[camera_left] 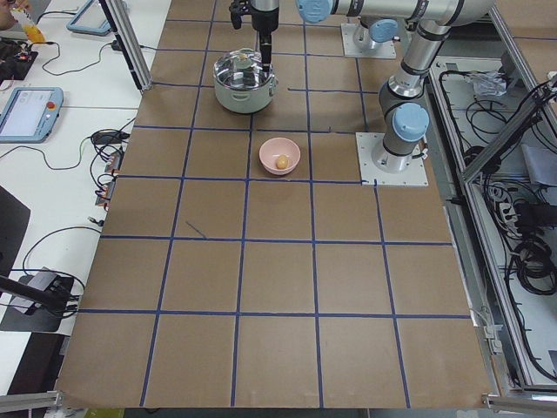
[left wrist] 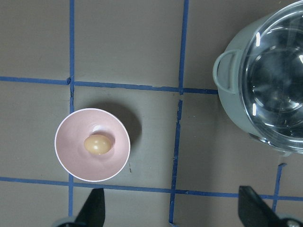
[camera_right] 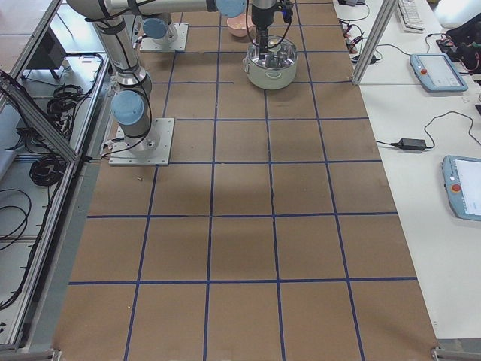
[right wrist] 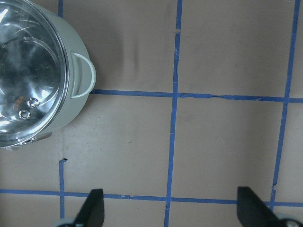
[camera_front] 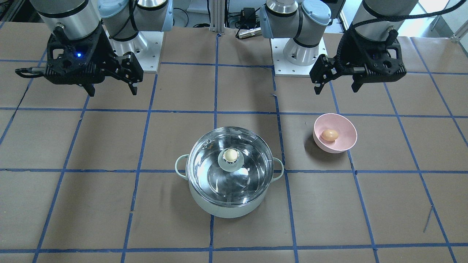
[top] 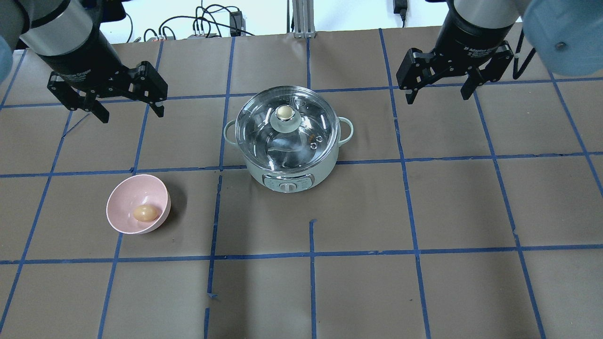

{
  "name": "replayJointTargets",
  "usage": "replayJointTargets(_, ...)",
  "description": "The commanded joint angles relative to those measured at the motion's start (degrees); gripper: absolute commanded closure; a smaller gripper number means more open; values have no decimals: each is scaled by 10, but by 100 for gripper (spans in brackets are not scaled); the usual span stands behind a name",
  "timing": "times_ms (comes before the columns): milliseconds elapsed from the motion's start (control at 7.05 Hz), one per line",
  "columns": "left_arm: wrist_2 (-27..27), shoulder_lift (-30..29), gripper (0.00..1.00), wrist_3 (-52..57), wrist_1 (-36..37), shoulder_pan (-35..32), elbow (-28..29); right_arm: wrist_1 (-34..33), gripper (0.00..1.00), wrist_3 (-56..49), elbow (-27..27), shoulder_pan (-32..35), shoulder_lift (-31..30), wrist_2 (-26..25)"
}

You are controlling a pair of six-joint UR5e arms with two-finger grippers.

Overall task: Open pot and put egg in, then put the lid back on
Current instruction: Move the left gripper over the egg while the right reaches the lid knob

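The mint-green pot (top: 264, 175) stands mid-table with the glass lid (top: 301, 141) on it, beige knob (top: 284, 112) on top. It also shows in the front view (camera_front: 226, 210) with its lid (camera_front: 237, 182). The tan egg (top: 145, 213) lies in a pink bowl (top: 120, 200), also in the front view (camera_front: 329, 134) and the left wrist view (left wrist: 97, 144). My left gripper (top: 132, 115) is open and empty, high above the table beyond the bowl. My right gripper (top: 438, 98) is open and empty, to the right of the pot and apart from it.
The table is brown paper with a blue tape grid (top: 311, 254). The arm bases (camera_front: 299, 54) sit at the robot's edge. The pot has a control dial (top: 286, 187) on its front and loop handles (top: 347, 128) at both sides.
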Motion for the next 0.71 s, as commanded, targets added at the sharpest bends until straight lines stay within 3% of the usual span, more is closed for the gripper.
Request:
replayJointTargets(0,-4,-6,0,80,39,48,-82,-9,0,23,-7,30,16,-3)
replayJointTargets(284,-2,-27,0,114,142,50,-155,-77,0,185,-81,152,117,-9)
replayJointTargets(425,0,-29,0,169,156,55,-181,-79,0,230,-141,193,177,-10)
replayJointTargets(567,-2,-29,0,200,175,85,-209,-89,0,275,-155,212,205,-6)
